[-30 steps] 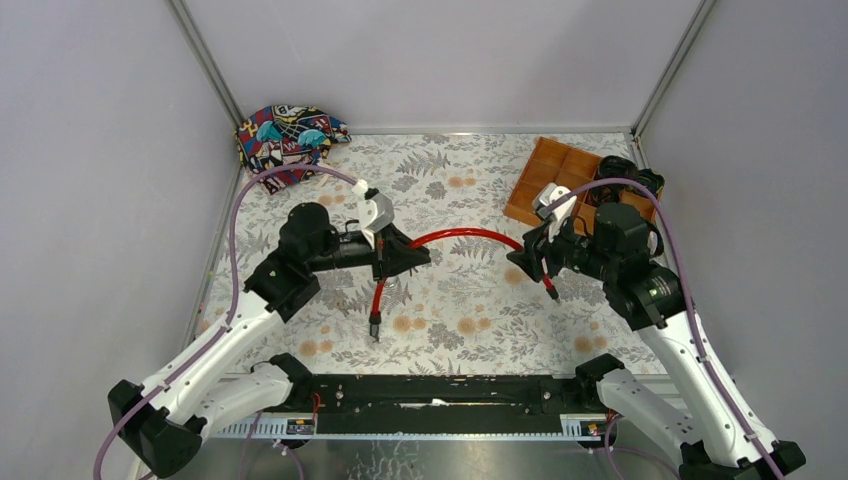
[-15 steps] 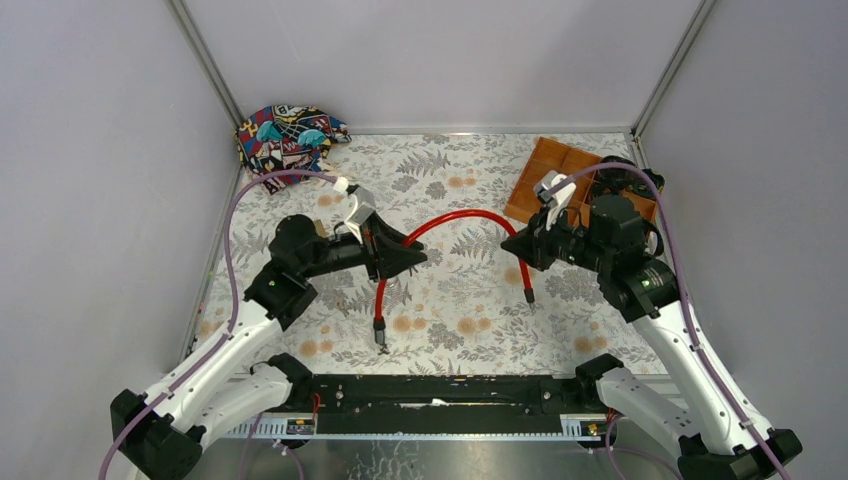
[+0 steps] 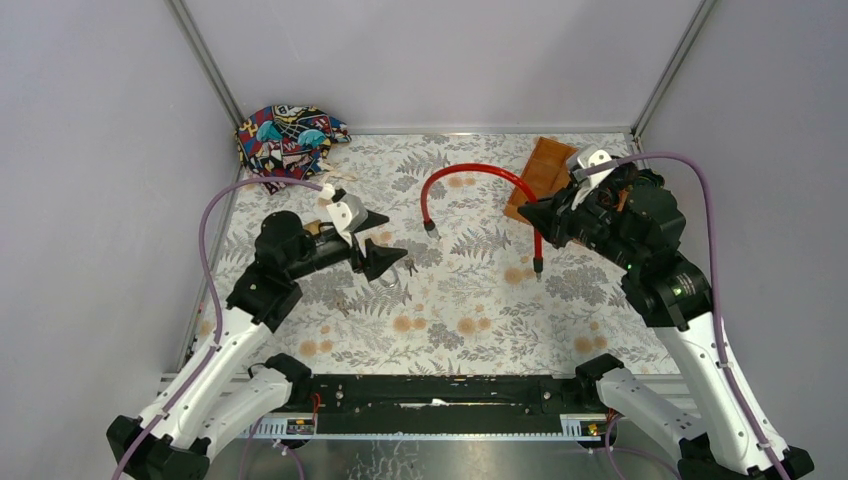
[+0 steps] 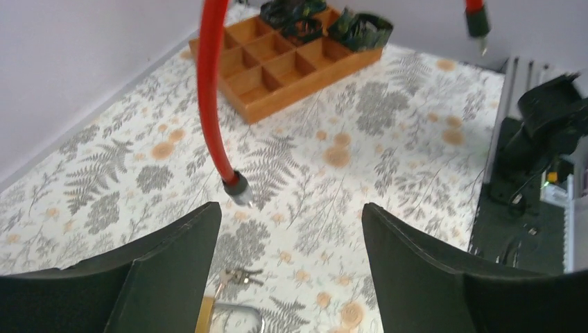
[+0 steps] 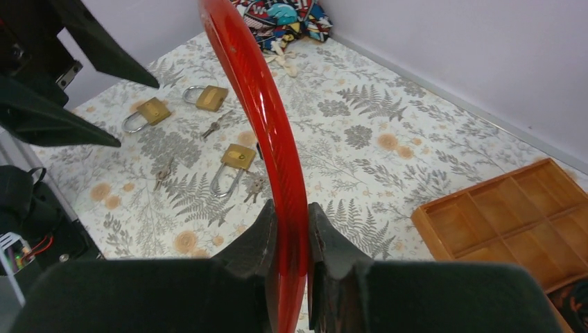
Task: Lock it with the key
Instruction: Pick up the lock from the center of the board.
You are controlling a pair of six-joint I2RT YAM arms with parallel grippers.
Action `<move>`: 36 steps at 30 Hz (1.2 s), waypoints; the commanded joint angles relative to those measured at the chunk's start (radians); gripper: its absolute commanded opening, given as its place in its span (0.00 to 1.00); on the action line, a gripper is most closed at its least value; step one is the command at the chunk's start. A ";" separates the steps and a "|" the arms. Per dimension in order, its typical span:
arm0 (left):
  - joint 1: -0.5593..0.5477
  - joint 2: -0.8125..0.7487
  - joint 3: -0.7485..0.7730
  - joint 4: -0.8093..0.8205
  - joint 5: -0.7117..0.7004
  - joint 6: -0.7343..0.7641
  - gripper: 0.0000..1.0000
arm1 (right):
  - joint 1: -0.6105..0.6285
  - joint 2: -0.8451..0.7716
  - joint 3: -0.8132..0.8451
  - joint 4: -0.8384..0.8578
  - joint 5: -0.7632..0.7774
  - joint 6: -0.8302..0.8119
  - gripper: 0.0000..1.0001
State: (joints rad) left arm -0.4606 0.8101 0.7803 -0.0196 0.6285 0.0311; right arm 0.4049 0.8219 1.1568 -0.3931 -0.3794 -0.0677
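Right gripper (image 5: 288,222) is pinched on the red cable (image 5: 263,90) part-way along its length and holds it clear of the desk (image 3: 470,320). The cable arches from the jaws toward the left arm, with both black-capped ends hanging downward. Left gripper (image 4: 291,211) is spread wide and holds nothing. In the left wrist view one cable end (image 4: 237,189) hangs just ahead of the gap between its jaws, pin pointing down, so the left arm is the nearer to that free end. Three brass padlocks (image 5: 239,156) with silver shackles lie flat on the left side of the desk, below and beside the left gripper, with small keys (image 5: 211,127) scattered among them. These too are judged nearer to the left arm and lie well apart from the right gripper. A wooden tray (image 3: 545,165) sits at the far right, behind the right gripper. The cable is glossy and stiff enough to keep its arch; its free end will probably swing when moved.
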 commanded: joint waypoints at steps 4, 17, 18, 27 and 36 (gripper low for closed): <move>0.007 0.034 -0.088 -0.024 -0.096 0.143 0.83 | -0.005 0.006 0.109 0.041 0.082 0.057 0.00; 0.020 0.053 -0.115 -0.016 -0.061 0.176 0.53 | -0.005 -0.014 0.137 0.082 -0.051 0.152 0.00; 0.020 0.052 -0.116 -0.018 -0.041 0.163 0.53 | -0.005 -0.012 0.139 0.081 -0.045 0.161 0.00; -0.003 0.080 -0.107 0.166 -0.218 0.035 0.66 | -0.005 -0.003 0.134 0.140 -0.018 0.240 0.00; -0.068 0.137 -0.093 0.112 -0.198 0.025 0.69 | -0.004 0.008 0.138 0.169 -0.015 0.268 0.00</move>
State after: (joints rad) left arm -0.5137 0.9497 0.6613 0.0505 0.4294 0.0826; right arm 0.4046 0.8379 1.2388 -0.3641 -0.3855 0.1516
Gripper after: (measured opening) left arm 0.680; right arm 0.180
